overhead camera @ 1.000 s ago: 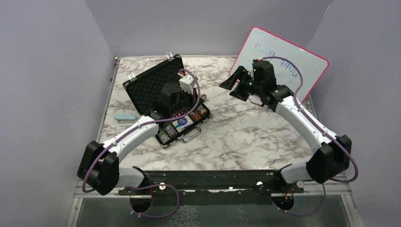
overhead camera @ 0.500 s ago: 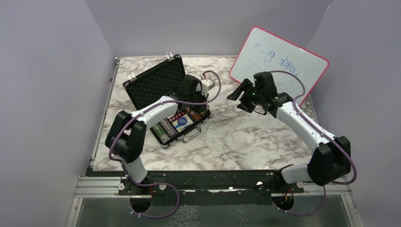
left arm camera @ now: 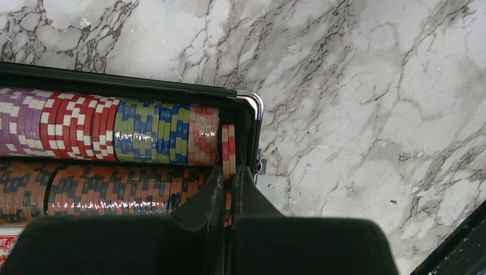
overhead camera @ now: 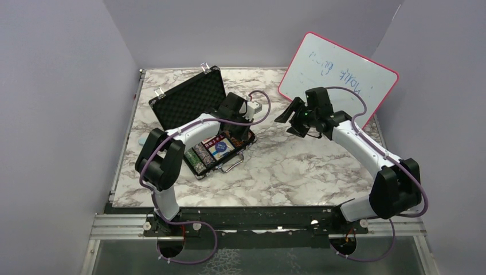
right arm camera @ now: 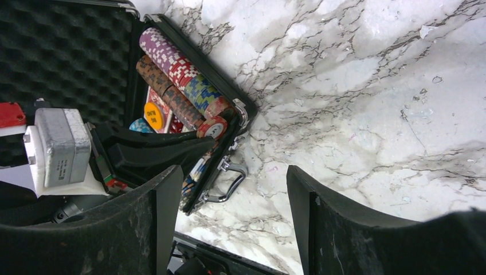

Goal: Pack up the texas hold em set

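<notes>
Left gripper point(left arm camera: 228, 171), pinching a chip point(left arm camera: 227, 143) at the right end of the case point(left arm camera: 143, 90), is risking dropping it outside; right gripper point(right arm camera: 229, 175) is gaping empty.

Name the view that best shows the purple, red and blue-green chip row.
Left wrist: the chip row lies close, edge-on, stripes sharp. Right wrist shows it smaller, angled. Top external mostly hides it under the left arm.
</notes>
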